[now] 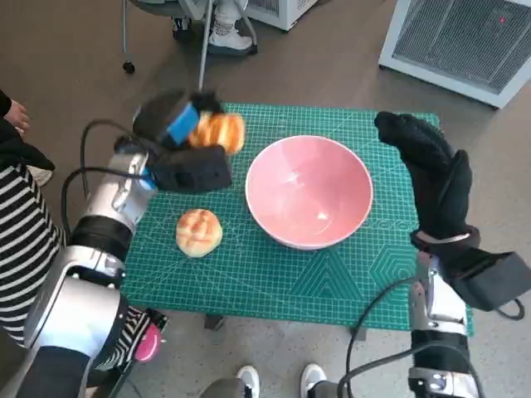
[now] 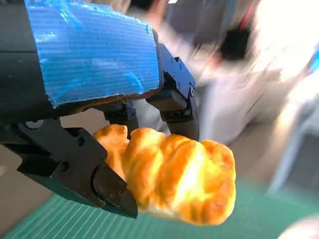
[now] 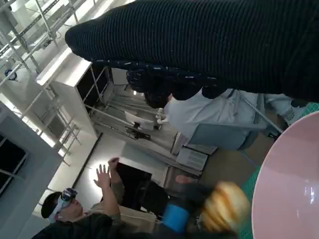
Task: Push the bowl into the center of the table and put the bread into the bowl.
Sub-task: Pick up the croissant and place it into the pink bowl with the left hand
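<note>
Bread [image 2: 174,174] sits tight in my left robot hand [image 1: 178,137], lifted so I can drop it in the pink bowl [image 1: 309,192] mid-surface. My right robot hand [image 1: 431,170] waits beside the bowl, empty, fingers apart.

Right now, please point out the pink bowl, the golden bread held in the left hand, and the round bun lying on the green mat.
pink bowl [image 1: 309,192], head view, inner wall.
golden bread [image 2: 174,179], left wrist view, crust middle.
round bun [image 1: 199,231], head view, top.

Blue-taped black left robot hand [image 1: 178,124], black knit-gloved right robot hand [image 1: 427,170]
</note>
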Robot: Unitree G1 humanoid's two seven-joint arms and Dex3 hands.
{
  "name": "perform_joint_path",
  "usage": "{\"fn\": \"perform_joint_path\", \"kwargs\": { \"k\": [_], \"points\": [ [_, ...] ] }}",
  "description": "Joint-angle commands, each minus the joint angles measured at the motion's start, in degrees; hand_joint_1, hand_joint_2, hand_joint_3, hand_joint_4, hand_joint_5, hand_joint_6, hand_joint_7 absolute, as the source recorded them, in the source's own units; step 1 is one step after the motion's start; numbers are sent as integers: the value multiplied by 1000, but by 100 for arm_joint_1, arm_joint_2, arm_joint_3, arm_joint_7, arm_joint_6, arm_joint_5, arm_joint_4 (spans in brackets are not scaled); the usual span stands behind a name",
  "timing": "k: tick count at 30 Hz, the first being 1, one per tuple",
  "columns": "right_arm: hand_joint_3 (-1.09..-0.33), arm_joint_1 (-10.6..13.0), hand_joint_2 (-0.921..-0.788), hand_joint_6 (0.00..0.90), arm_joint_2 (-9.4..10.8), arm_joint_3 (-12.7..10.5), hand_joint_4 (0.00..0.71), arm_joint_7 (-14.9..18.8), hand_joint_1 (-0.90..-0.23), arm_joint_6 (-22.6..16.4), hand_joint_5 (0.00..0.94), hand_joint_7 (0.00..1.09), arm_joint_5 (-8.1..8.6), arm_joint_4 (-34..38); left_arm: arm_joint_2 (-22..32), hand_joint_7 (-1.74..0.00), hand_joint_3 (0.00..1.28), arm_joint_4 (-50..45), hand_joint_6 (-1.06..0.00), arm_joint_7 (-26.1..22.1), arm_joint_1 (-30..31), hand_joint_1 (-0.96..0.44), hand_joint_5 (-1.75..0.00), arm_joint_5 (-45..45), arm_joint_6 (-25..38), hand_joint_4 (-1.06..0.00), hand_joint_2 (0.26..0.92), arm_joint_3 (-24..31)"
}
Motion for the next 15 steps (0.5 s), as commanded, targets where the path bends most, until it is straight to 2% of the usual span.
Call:
{"fn": "perform_joint_path", "kwargs": {
  "k": [1, 8, 15],
  "points": [
    [-699, 123, -921, 58, -2, 0, 168, 17, -783, 26, 0, 475, 8, 138, 97, -1179, 30, -928, -681, 45, 88, 0, -1065, -154, -228, -713, 920, 218],
    [-700, 133, -921, 57, 0, 1, 167, 26, -780, 17, 0, 474, 26, 158, 35, -1186, 26, -2253, -670, -158, 536, 0, -1040, -192, -193, -738, 919, 390],
    [-700, 162, -921, 60, -9, -9, 170, 23, -780, 21, 1, 474, 40, 119, -112, -1154, 6, -2531, -693, -211, 773, 0, -984, -147, -544, -793, 912, 324]
  ]
}}
